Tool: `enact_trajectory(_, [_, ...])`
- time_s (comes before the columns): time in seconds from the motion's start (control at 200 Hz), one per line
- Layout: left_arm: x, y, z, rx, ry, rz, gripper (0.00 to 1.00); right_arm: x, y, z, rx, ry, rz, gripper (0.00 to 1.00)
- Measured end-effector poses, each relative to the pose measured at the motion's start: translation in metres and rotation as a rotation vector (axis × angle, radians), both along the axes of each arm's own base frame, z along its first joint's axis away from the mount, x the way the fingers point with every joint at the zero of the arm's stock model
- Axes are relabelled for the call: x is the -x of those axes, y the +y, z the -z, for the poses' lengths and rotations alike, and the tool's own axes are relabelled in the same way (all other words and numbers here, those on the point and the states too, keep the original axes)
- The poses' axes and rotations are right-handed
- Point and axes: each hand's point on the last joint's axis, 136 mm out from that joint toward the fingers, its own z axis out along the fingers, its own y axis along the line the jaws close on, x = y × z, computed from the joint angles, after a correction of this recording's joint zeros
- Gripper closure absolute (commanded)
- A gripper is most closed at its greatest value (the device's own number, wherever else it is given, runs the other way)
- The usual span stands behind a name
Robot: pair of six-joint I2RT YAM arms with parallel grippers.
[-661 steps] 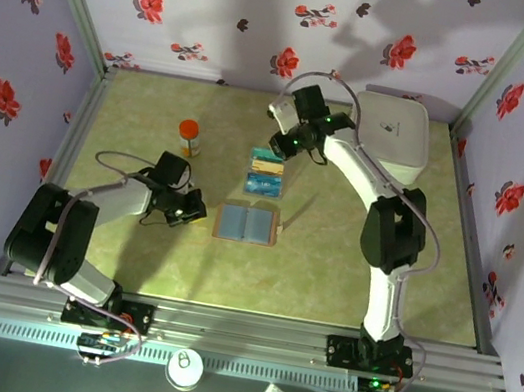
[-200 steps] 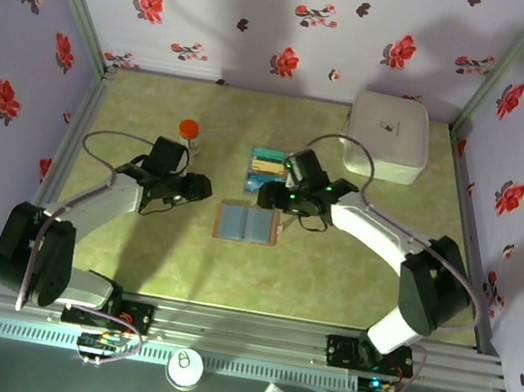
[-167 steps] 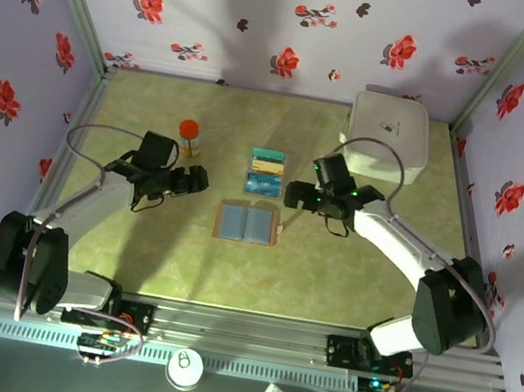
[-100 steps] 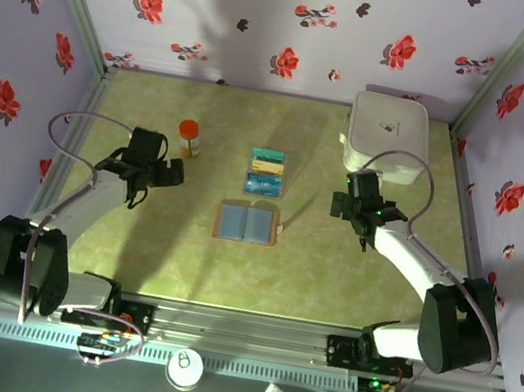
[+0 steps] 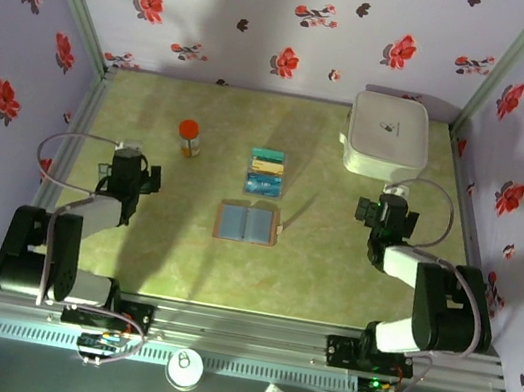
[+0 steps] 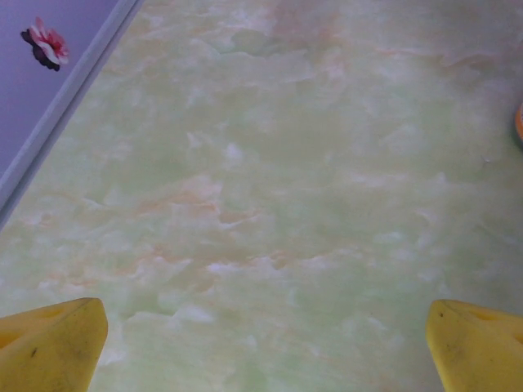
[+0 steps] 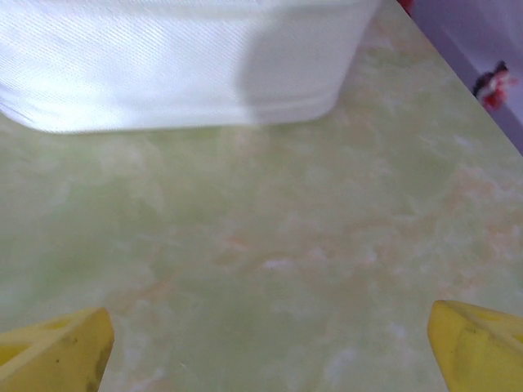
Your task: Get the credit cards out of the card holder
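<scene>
The card holder (image 5: 248,224) lies open and flat mid-table, its blue-grey lining up inside a tan rim. Just behind it the credit cards (image 5: 266,170) lie in a close row: teal, yellowish-tan, blue. My left gripper (image 5: 126,160) is drawn back to the left side, well away from both. In the left wrist view this gripper (image 6: 265,351) is open, its yellow fingertips (image 6: 49,347) wide apart over bare table. My right gripper (image 5: 384,211) sits far right, and in the right wrist view that gripper (image 7: 265,351) is open with nothing between its fingertips (image 7: 478,347).
An orange-capped bottle (image 5: 188,136) stands back left, its edge (image 6: 520,122) showing in the left wrist view. A white box (image 5: 387,135) fills the back right corner, and this box (image 7: 180,65) lies close ahead of the right gripper. Flowered walls enclose the table.
Both arms have pulled back from the middle to their own sides, left going left, right going right. The card holder and cards have stayed put.
</scene>
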Motion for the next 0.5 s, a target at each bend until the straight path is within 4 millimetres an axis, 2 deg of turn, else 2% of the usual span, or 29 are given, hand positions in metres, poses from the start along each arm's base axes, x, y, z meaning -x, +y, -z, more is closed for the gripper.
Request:
enact_trajectory(0.105, [-0.010,0.001,-0.004,0.024,-0.082,0.028,0.00,-0.006,0.003,-0.004,-0.027,-0.056,-0.029,0.01])
enact_trajectory(0.265, [-0.022,0.013,-0.008,0.081,-0.178,0.038,0.00,-0.009,0.001,-0.007,-0.064,-0.127,-0.054,0.01])
enact_trajectory(0.39, [-0.029,0.002,-0.006,0.116,-0.202,0.101,0.00,-0.010,0.002,0.004,-0.075,-0.119,-0.069,0.01])
enact_trajectory(0.5, [-0.031,-0.005,-0.007,0.133,-0.216,0.139,0.00,-0.011,0.000,0.002,-0.087,-0.130,-0.059,0.01])
